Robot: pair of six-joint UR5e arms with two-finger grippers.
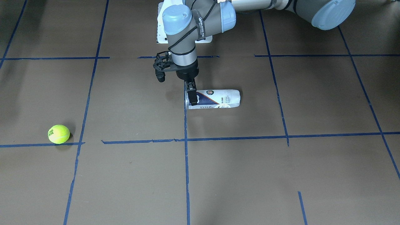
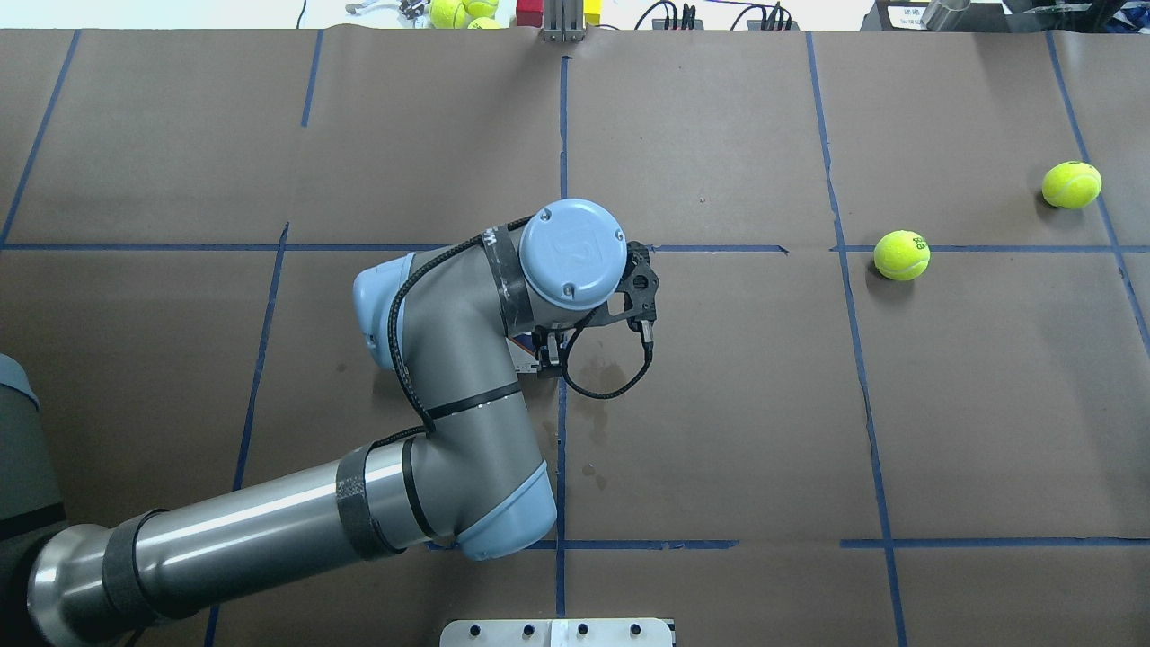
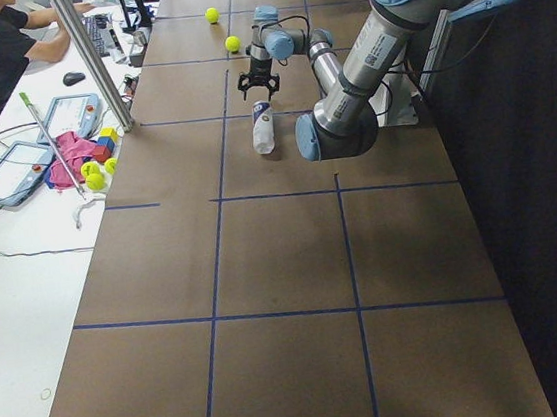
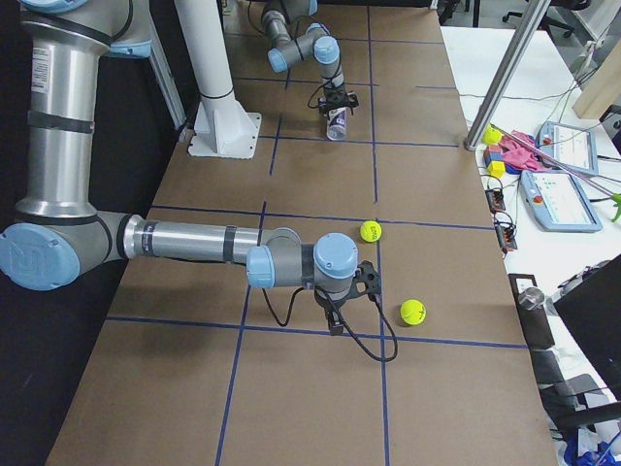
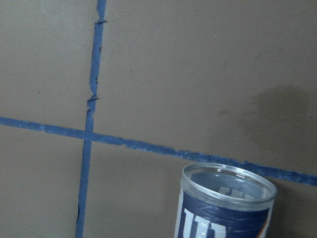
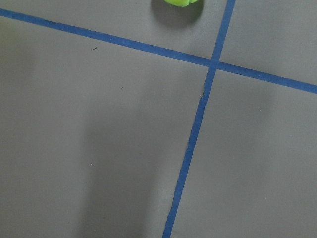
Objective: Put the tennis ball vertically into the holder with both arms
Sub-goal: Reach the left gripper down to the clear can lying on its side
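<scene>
The holder (image 1: 218, 99), a clear can with a white-and-navy label, lies on its side mid-table, its open silvery rim (image 5: 228, 184) facing along the table. My left gripper (image 1: 190, 97) reaches down over the can's open end, one finger (image 1: 193, 95) in front of the can. The jaws are open and do not press on it. In the overhead view the arm hides the can. A tennis ball (image 1: 58, 134) lies on my right side, also in the overhead view (image 2: 901, 255). My right gripper (image 4: 335, 325) hovers near it. I cannot tell whether it is open or shut.
A second tennis ball (image 2: 1071, 184) lies further right. A ball's edge (image 6: 182, 2) shows at the top of the right wrist view. The white base plate (image 2: 557, 632) is at the near edge. Spare balls (image 2: 458, 11) and clutter lie beyond the far edge.
</scene>
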